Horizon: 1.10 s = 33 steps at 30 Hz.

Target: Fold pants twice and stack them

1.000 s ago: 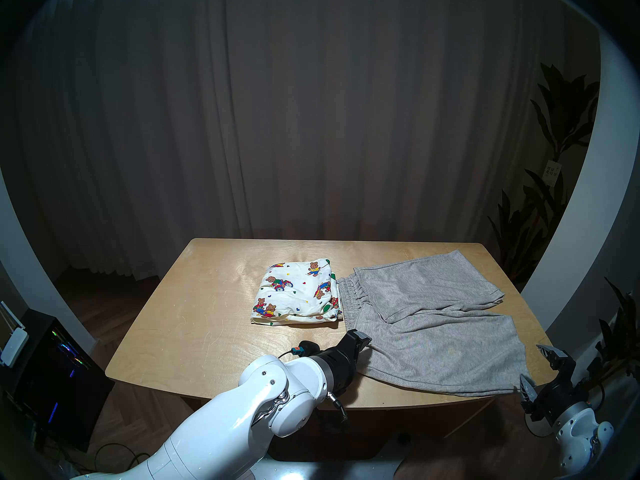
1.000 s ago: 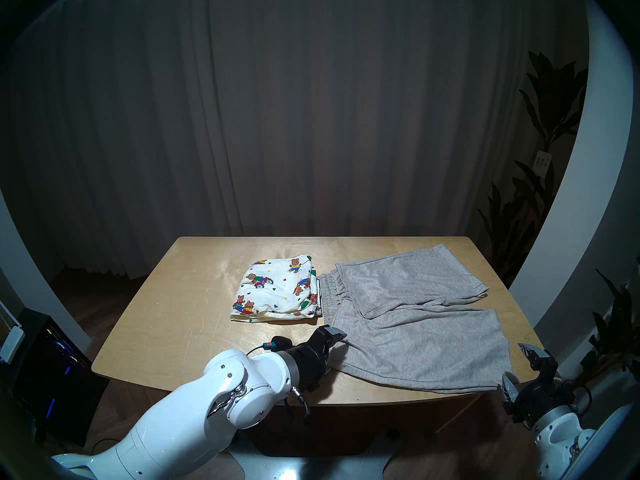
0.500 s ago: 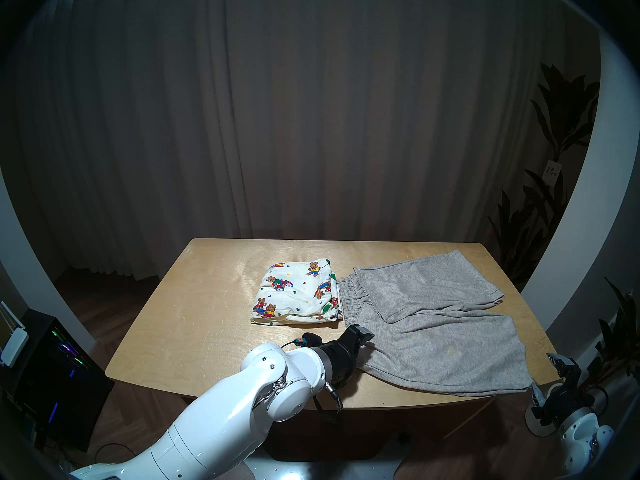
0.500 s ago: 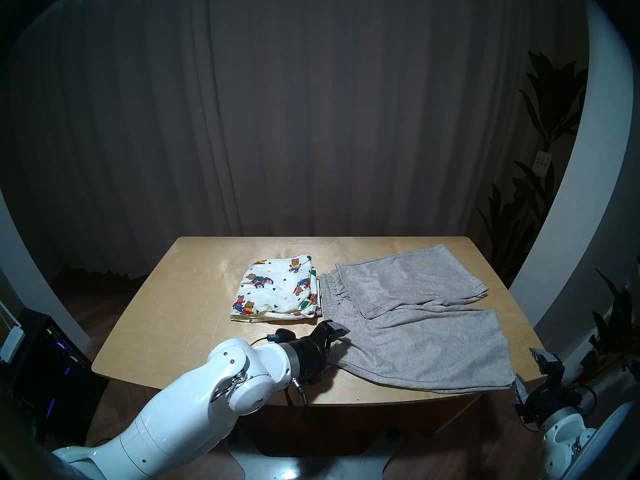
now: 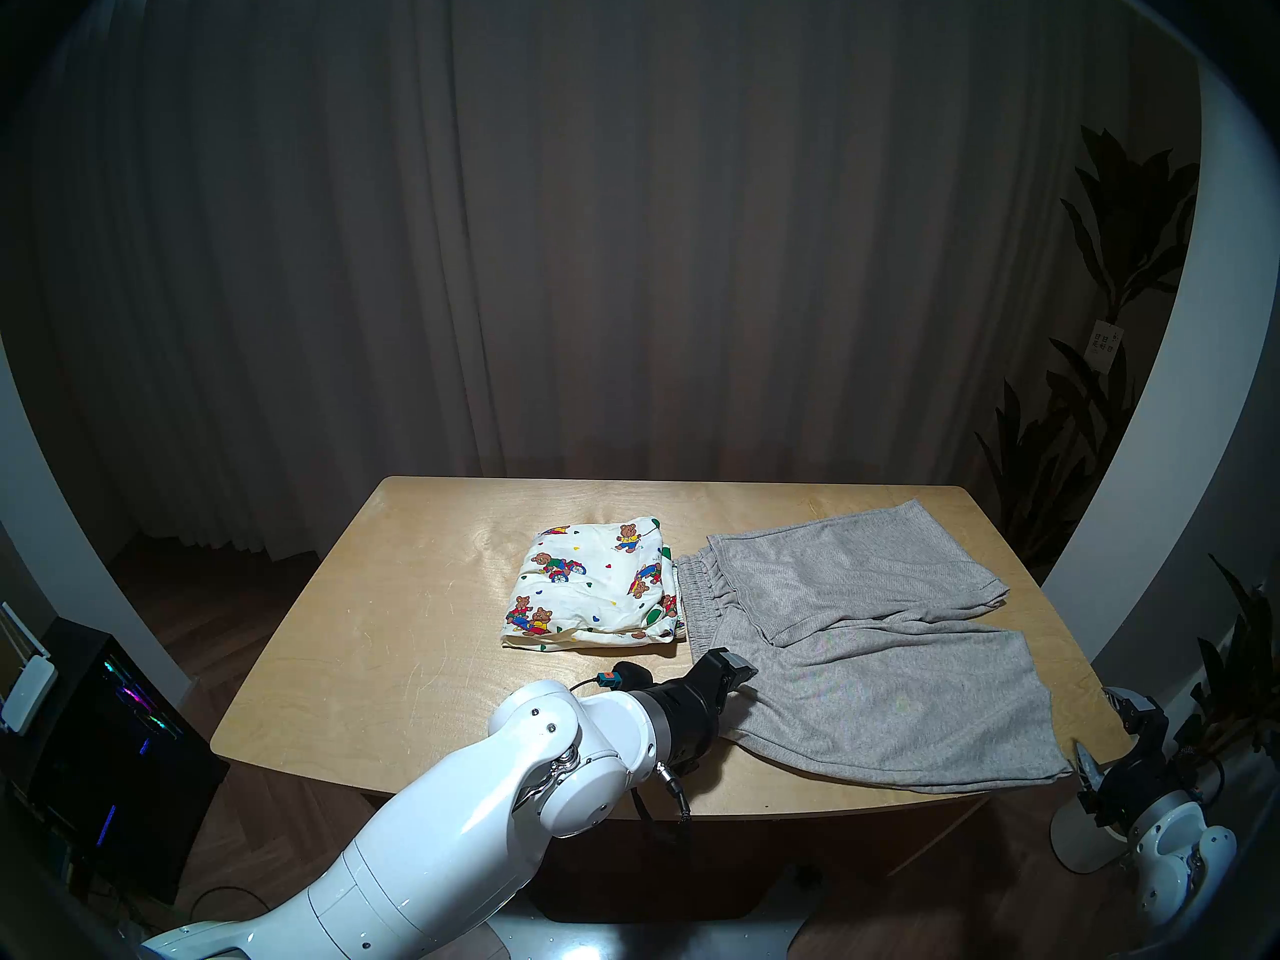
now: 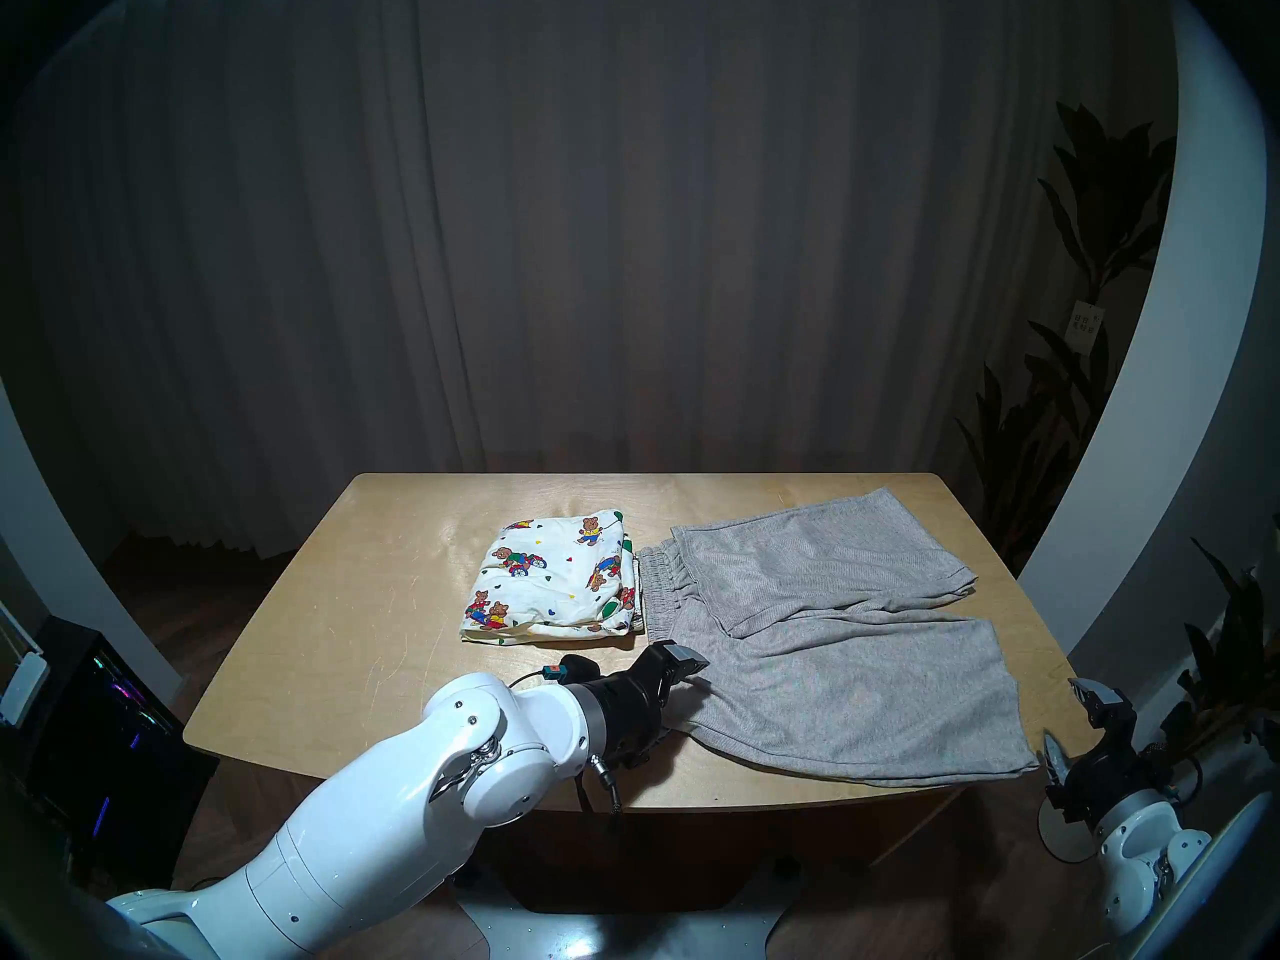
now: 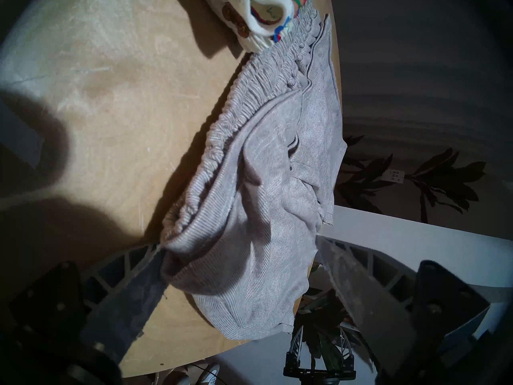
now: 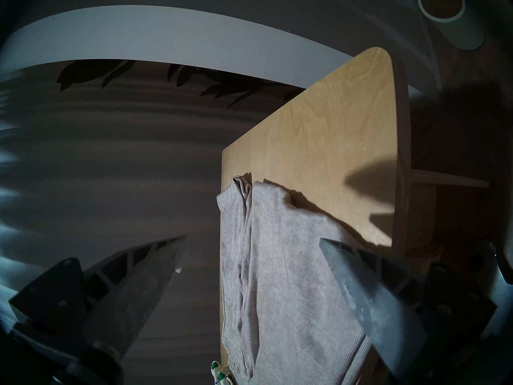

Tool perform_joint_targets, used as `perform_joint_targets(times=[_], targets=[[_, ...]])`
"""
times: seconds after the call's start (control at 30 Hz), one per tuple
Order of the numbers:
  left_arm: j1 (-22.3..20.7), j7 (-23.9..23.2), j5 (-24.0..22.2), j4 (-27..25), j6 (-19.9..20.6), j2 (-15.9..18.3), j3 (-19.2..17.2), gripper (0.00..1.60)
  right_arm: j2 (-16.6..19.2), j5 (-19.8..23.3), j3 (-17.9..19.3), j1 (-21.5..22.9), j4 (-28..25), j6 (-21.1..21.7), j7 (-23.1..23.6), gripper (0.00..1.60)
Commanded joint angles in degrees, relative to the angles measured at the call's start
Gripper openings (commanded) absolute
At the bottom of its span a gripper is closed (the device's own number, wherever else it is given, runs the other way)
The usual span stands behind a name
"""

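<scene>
The grey shorts (image 5: 866,668) lie spread flat on the right half of the wooden table (image 5: 388,626), waistband to the left, near leg reaching the front right edge. My left gripper (image 5: 735,676) is open at the near waistband corner. In the left wrist view its fingers (image 7: 144,273) straddle the bunched grey cloth (image 7: 249,237). My right gripper (image 5: 1100,728) stands open just off the table's right edge, beside the near leg's hem corner. The folded teddy-bear shorts (image 5: 596,584) rest left of the grey waistband, touching it.
A dark computer tower (image 5: 104,716) stands on the floor at the left. Tall plants (image 5: 1108,259) stand past the table's right side, and a dark curtain hangs behind. The table left of the teddy-bear shorts is bare wood.
My left gripper has slid a little right onto the grey waistband corner, nudging the cloth. My right gripper has moved right and lower, away from the hem corner.
</scene>
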Motion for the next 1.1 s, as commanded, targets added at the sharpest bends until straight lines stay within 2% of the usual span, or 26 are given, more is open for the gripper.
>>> perform_joint_targets(times=[0.0,0.33,0.6,0.8,1.07], targets=[[-1.1,-0.2,0.3,-0.4,-0.3,-1.3,0.2,1.60,4.0,-0.8,0.1,3.7,2.2,1.0,1.2,1.60],[-0.9,0.2,1.2,-0.6,-1.0,-2.0,0.4,1.60,6.6,-3.2,-1.5,5.5,7.4,3.7,2.6,1.60],[-1.1,0.3,1.6,-0.7,-1.4,-2.1,0.7,1.60,5.7,-3.0,-1.3,3.4,6.1,5.5,1.7,1.60],[-1.2,0.1,1.6,-0.4,-1.5,-2.3,0.8,1.60,4.4,-2.6,0.2,1.3,5.1,5.6,0.6,1.60],[-1.9,0.2,1.5,0.1,-1.0,-2.7,1.1,1.60,4.4,-3.0,0.4,1.3,5.7,6.2,1.1,1.60]])
